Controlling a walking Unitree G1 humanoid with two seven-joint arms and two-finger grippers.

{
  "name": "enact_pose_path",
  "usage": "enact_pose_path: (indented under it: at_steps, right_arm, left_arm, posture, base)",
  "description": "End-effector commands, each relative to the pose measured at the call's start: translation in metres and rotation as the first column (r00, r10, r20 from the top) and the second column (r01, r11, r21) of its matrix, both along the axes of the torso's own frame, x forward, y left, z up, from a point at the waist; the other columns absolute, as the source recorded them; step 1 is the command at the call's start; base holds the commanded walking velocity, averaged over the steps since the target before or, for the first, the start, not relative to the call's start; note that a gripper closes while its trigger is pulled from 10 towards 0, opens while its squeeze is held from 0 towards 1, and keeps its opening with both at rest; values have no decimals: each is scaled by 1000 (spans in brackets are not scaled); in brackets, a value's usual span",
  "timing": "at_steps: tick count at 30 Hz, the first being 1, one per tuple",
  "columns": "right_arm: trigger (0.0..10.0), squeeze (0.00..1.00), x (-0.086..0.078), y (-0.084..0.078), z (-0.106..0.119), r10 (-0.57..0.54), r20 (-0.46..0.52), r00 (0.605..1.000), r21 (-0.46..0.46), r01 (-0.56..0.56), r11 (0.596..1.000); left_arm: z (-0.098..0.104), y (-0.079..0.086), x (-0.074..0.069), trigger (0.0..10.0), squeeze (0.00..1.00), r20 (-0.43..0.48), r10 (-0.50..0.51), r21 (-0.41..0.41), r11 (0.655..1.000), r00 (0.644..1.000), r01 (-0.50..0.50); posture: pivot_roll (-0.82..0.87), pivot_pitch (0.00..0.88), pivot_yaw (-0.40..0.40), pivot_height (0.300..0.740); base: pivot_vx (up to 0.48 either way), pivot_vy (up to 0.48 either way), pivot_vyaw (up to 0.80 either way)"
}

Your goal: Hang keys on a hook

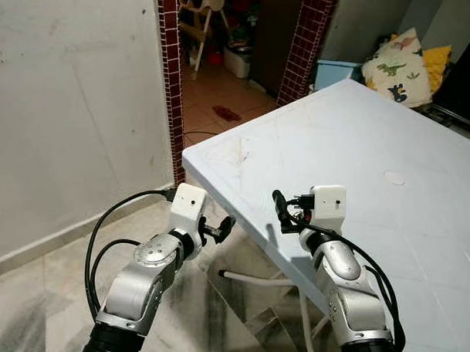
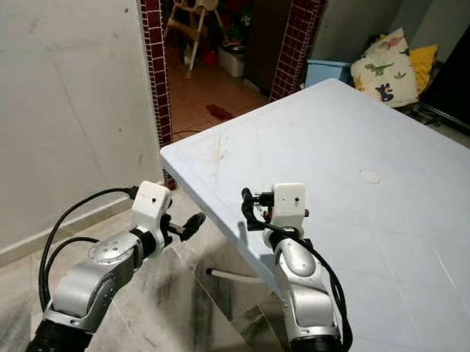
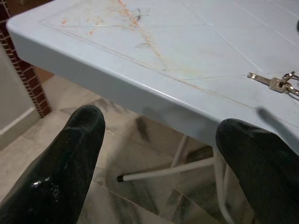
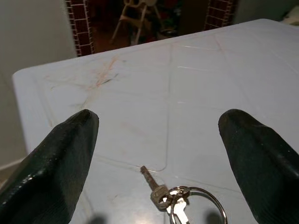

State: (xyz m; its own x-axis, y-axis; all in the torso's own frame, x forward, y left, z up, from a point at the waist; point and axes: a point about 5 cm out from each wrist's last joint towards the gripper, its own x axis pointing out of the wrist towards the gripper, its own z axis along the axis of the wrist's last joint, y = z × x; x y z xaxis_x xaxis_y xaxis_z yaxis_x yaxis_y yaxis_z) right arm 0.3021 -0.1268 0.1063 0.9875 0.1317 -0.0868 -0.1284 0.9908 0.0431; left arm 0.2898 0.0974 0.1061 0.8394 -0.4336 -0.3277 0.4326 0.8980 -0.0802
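On the table (image 4: pixel 210 93) lie keys (image 4: pixel 170 196) between the right gripper's (image 4: pixel 159 158) spread fingers.

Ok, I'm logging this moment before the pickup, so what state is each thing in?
keys: lying flat on the table, on their ring, not held
right gripper: open, poised over the keys
left gripper: open, holding nothing, beside the table edge
table: upright, top scuffed near its corner
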Motion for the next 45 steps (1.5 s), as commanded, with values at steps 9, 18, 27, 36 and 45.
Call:
enact_pose_path:
  at_steps: [9,18,27,36,45]
  right_arm:
    - [10000,0,2,4,-4,-63,5,998,52,63,997]
    - [10000,0,-3,-1,-9,-72,-5,997,32,72,997]
    - [10000,0,-2,-6,-7,-61,-7,998,0,61,998]
    - [10000,0,-1,-8,-6,-49,-6,999,-17,49,999]
    - [10000,0,-2,-6,-6,-43,-7,999,-21,43,999]
  left_arm:
    - [11,0,6,10000,0,10,-92,38,995,996,91]
    - [8,-7,4,10000,0,-2,-107,9,994,994,107]
    - [4,-11,-2,10000,0,-15,-89,-20,996,996,89]
    - [3,-10,-2,10000,0,-15,-75,-17,997,997,75]
    - [5,-10,-2,10000,0,-14,-46,-65,997,999,45]
  posture:
    - [160,0,54,740]
    - [141,0,38,740]
    - [135,0,4,740]
    - [131,0,-7,740]
    - [132,0,-10,740]
  base:
    - [0,0,0]
    - [0,-85,0]
    - [0,-273,0]
    - [0,-303,0]
    - [0,-298,0]
